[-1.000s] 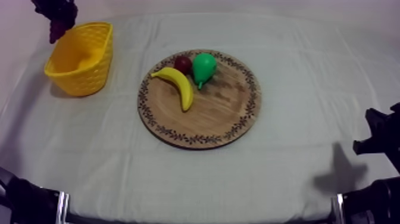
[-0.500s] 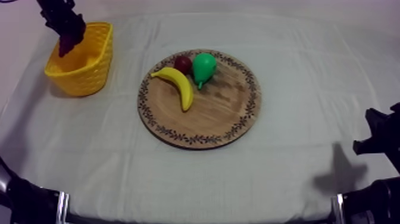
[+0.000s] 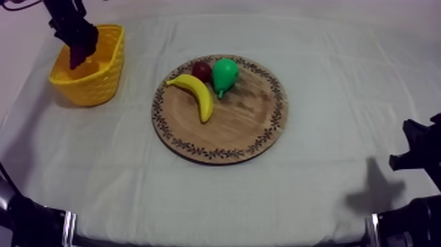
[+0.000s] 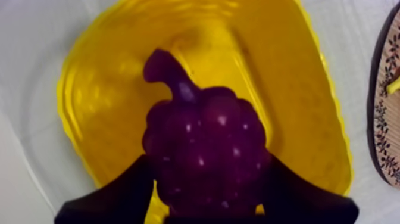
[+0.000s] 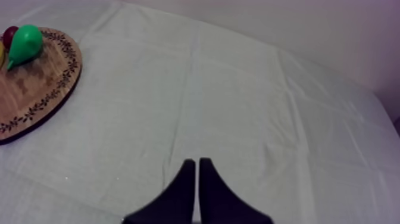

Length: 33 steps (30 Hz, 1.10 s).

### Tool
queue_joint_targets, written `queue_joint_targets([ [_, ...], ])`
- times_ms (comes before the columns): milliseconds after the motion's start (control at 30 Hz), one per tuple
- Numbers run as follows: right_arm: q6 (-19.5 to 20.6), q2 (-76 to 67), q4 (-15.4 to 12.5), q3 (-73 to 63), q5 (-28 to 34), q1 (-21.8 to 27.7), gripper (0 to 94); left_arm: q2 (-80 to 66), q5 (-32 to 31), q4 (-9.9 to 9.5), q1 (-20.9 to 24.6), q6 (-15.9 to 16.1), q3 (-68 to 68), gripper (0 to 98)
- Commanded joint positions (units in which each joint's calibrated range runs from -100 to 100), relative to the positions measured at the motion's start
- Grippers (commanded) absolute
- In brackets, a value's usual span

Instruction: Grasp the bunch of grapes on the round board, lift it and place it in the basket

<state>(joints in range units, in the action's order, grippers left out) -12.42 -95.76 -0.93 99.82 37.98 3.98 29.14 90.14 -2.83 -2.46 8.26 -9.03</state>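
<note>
Lowering further, left gripper (image 4: 205, 184) is opening around purple bunch of grapes (image 4: 205, 140) over yellow basket (image 4: 300, 113), stem showing in left wrist view. Right gripper (image 5: 197, 170) is resting closed.

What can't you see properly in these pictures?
Left wrist view: the bunch of grapes hides part of the floor of the yellow basket.
Top view: the pear hides one side of the small red fruit.
Right wrist view: the edge cuts off the wooden board.

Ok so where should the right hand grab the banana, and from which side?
Likely from above: pinch the banana across the narrow width of its nearer half. It lies flat on the wooden board; its far half crowds the small red fruit and pear, while the near end has bare board around.
</note>
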Motion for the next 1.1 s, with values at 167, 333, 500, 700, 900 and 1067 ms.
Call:
queue_joint_targets([
  [167, 0.0, 0.0, 0.0, 0.0, 0.0, 0.0, 0.3, 1.2, 1.9, 0.13, 0.3, -1.9, -0.3, 80.0],
  [333, 0.0, 0.0, 0.0, 0.0, 0.0, 0.0, 0.3, 1.7, 2.5, 0.22, 0.5, -2.6, -0.7, 88.2],
  [500, 0.0, 0.0, 0.0, 0.0, 0.0, 0.0, 0.3, 1.8, 3.1, 0.30, 0.5, -3.2, -0.9, 93.6],
  [700, 0.0, 0.0, 0.0, 0.0, 0.0, 0.0, 0.3, 1.4, 3.4, 0.36, 0.4, -3.7, -0.7, 95.4],
  [900, 0.0, 0.0, 0.0, 0.0, 0.0, 0.0, 0.3, -0.5, 2.5, 0.50, 0.3, -4.7, 0.7, 88.2],
  [1067, 0.0, 0.0, 0.0, 0.0, 0.0, 0.0, 0.3, -3.6, 0.5, 0.73, 0.0, -5.3, 2.9, 77.6],
])
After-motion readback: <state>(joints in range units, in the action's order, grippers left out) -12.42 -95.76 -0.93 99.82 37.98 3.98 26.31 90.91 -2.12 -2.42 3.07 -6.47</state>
